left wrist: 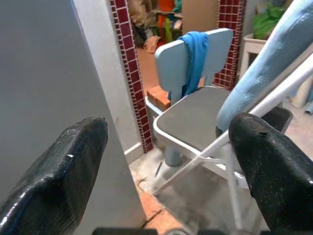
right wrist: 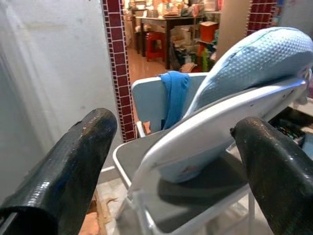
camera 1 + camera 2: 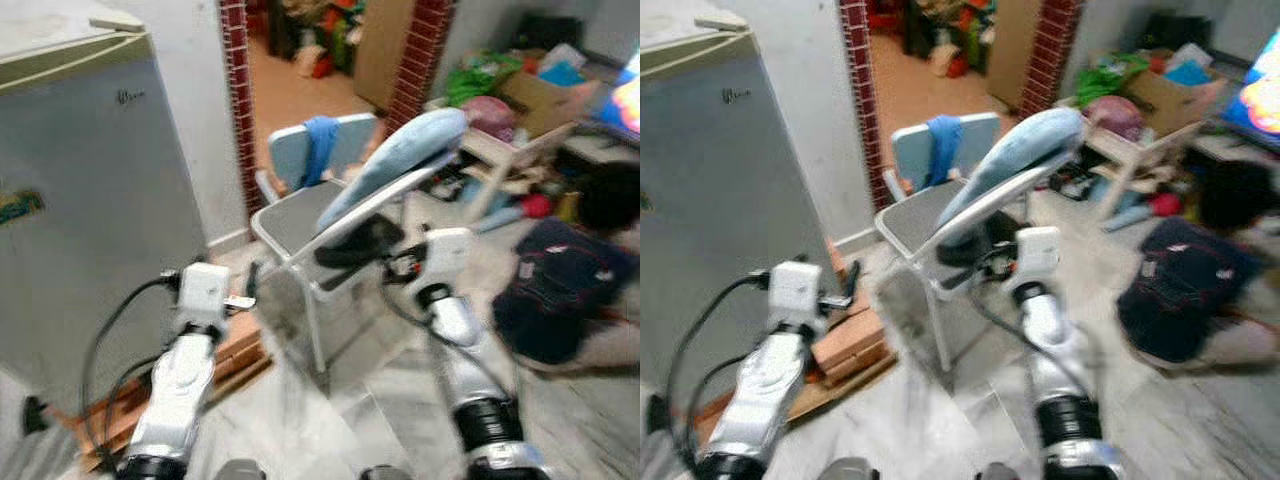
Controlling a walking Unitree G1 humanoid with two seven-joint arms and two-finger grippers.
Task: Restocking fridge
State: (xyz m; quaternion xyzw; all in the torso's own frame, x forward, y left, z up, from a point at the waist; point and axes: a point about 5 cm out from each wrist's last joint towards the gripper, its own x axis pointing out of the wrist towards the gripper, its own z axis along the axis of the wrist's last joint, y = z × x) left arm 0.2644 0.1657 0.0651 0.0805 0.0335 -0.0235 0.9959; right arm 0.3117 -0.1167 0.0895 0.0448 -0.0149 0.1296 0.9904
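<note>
Fridge (image 3: 90, 200), grey, door closed, stands left of the folding chair (image 3: 330, 225). Left gripper (image 1: 168, 166) hovers between fridge and chair, fingers (image 1: 58, 181) wide apart, empty. Right gripper (image 2: 171, 161) is just in front of the chair, fingers (image 2: 274, 181) apart, empty. Blue cushion (image 3: 395, 160) leans on the chair; blue cloth (image 3: 318, 148) hangs over the chair behind it.
</note>
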